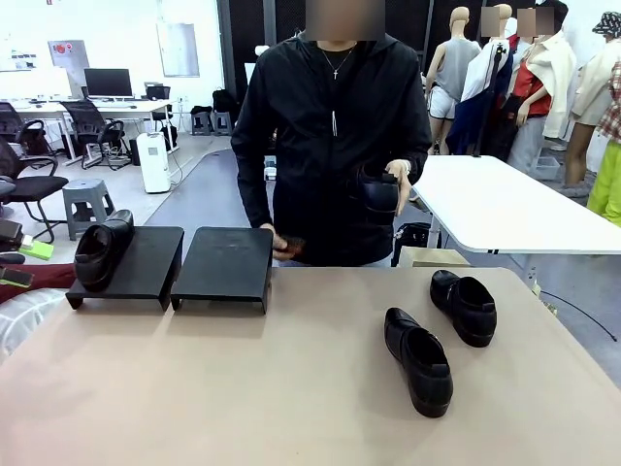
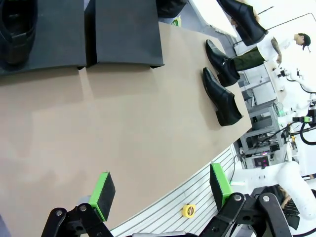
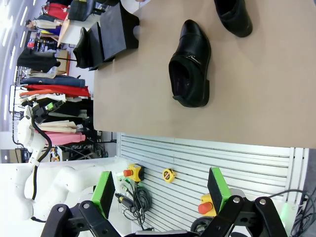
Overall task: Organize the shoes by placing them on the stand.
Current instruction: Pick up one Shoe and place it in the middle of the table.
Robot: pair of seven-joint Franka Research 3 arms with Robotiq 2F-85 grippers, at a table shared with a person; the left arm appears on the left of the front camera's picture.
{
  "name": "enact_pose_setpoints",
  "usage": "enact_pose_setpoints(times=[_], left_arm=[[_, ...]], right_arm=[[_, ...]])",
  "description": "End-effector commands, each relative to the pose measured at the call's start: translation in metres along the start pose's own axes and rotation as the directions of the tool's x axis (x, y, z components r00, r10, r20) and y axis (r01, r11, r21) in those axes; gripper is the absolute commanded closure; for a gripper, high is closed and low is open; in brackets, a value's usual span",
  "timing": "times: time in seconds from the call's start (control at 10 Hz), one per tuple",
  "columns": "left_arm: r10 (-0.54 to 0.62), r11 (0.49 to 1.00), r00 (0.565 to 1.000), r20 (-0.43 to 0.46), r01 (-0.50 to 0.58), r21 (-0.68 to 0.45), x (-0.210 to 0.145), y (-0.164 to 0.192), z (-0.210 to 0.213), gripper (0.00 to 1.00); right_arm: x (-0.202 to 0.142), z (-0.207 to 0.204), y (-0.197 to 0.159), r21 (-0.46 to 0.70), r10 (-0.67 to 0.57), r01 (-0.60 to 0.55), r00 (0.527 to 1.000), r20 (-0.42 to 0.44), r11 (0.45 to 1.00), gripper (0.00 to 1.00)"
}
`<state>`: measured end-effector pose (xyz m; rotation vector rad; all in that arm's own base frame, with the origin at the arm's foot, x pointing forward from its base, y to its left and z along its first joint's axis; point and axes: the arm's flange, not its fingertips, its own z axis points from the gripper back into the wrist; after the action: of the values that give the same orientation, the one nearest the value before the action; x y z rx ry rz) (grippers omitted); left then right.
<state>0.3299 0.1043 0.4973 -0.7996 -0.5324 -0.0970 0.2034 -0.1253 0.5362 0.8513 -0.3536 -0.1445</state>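
One black loafer (image 1: 102, 250) is laid on the left stand (image 1: 146, 270) at the far left of the desk (image 1: 243, 388). On the desk's right, a near loafer (image 1: 417, 359) and a far loafer (image 1: 464, 306) are set close together. A fourth loafer (image 1: 376, 192) is held in the person's hand (image 1: 399, 178). The left fingers (image 2: 102, 195) and right fingers (image 3: 103, 192) are spread apart, with nothing gripped.

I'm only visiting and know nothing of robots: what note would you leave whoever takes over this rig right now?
Left gripper open, holding nothing. Right gripper open, holding nothing.
Done: one glossy black leather loafer on the left black stand.
Left: near loafer and far loafer lie on the tan table; the person's hand holds a fourth loafer. Right black stand awaits.
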Motion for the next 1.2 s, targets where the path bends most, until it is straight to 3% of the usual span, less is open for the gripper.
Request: enact_pose_setpoints(times=[0.0,0.2,0.4,0.5,0.7,0.9,1.1], left_arm=[[-0.016,1.0,1.0,-0.006,0.016,-0.001,0.0,0.001,0.002,0.0],[-0.016,1.0,1.0,-0.006,0.016,-0.001,0.0,0.001,0.002,0.0],[-0.016,1.0,1.0,-0.006,0.016,-0.001,0.0,0.001,0.002,0.0],[-0.016,1.0,1.0,-0.006,0.016,-0.001,0.0,0.001,0.002,0.0],[-0.016,1.0,1.0,-0.006,0.016,-0.001,0.0,0.001,0.002,0.0],[-0.016,1.0,1.0,-0.006,0.016,-0.001,0.0,0.001,0.002,0.0],[-0.016,1.0,1.0,-0.006,0.016,-0.001,0.0,0.001,0.002,0.0]], right_arm=[[0.0,0.0,0.0,0.0,0.0,0.0,1.0,0.0,1.0,0.0],[0.016,-0.037,0.063,-0.182,0.163,-0.178,0.982,-0.097,0.967,0.0],[0.046,-0.077,0.094,-0.352,0.147,-0.199,0.975,-0.169,0.915,0.0],[0.041,-0.058,0.09,-0.39,0.115,-0.168,0.981,-0.155,0.906,0.0],[0.005,0.027,0.066,-0.366,0.067,-0.105,0.991,-0.116,0.925,0.0],[-0.039,0.123,0.028,-0.269,-0.032,0.031,0.999,0.003,0.963,0.0],[-0.059,0.168,-0.019,-0.149,-0.112,0.121,0.992,0.065,0.981,0.0]])
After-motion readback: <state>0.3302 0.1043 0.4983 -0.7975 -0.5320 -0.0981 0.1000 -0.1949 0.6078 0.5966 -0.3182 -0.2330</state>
